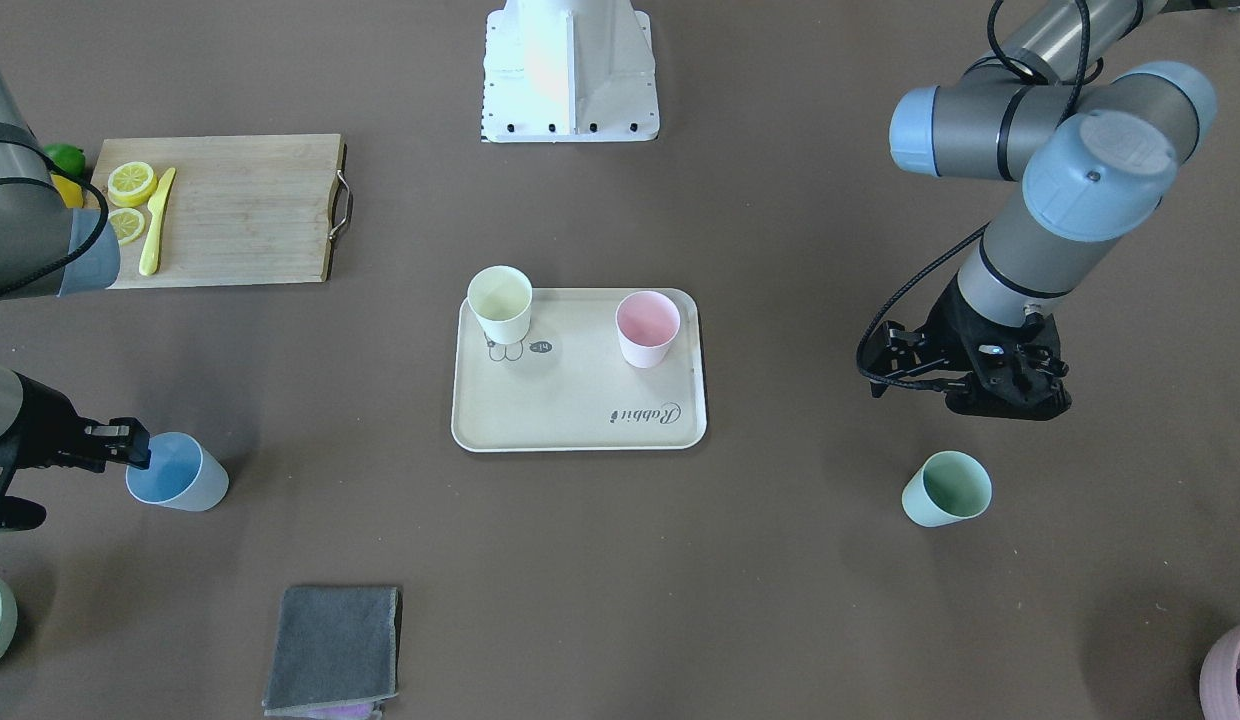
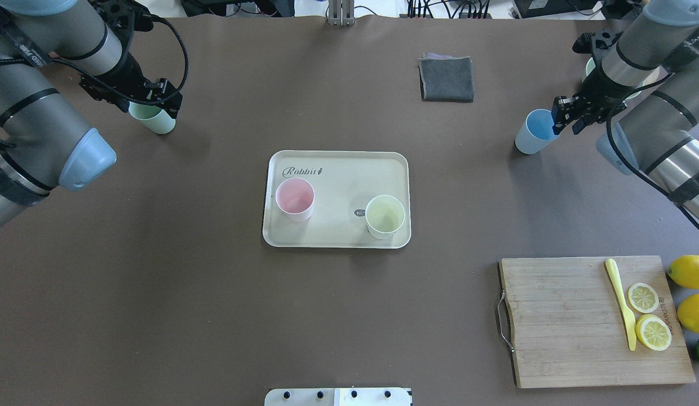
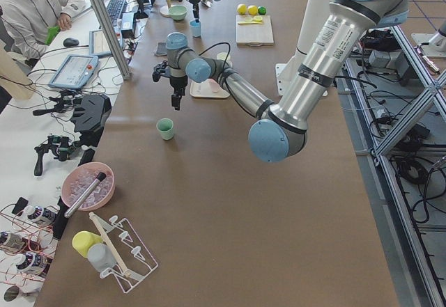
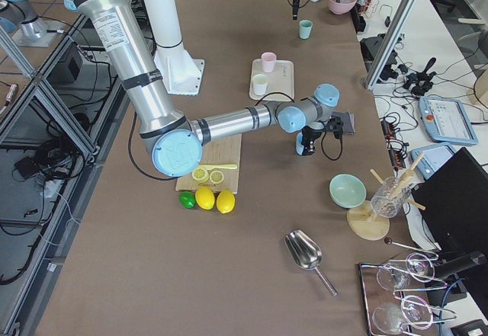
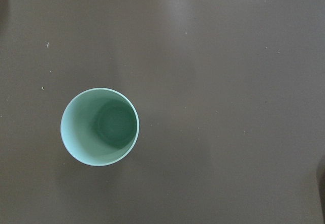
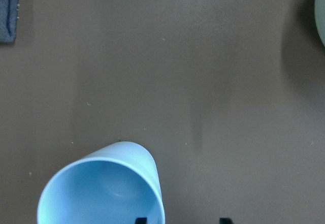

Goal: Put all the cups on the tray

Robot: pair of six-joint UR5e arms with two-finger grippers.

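Exterior front-facing view: four cups, one tray (image 1: 580, 400). The yellow cup (image 1: 500, 303) and pink cup (image 1: 647, 327) stand upright on the tray. The blue cup (image 1: 180, 475) and mint cup (image 1: 947, 488) stand on the brown desk (image 1: 680, 560), well apart on either side of it. The right claw (image 1: 140, 452) is spread, one jaw inside the blue cup's rim and one outside. The left claw (image 3: 176, 104) hangs above the mint cup, wide open. A cluttered white workbench (image 3: 21, 133) runs beside the desk.

One camera looks steeply down across the counter (image 1: 780, 600) toward the robot's base (image 1: 570, 90); another looks down from behind it, and both hold the tray (image 1: 580, 400) mid-frame. Two end cameras look along the counter from farther off. Each wrist camera looks straight down, close: the left on the green cup (image 5: 99, 126), the right on the blue cup (image 6: 101, 193).
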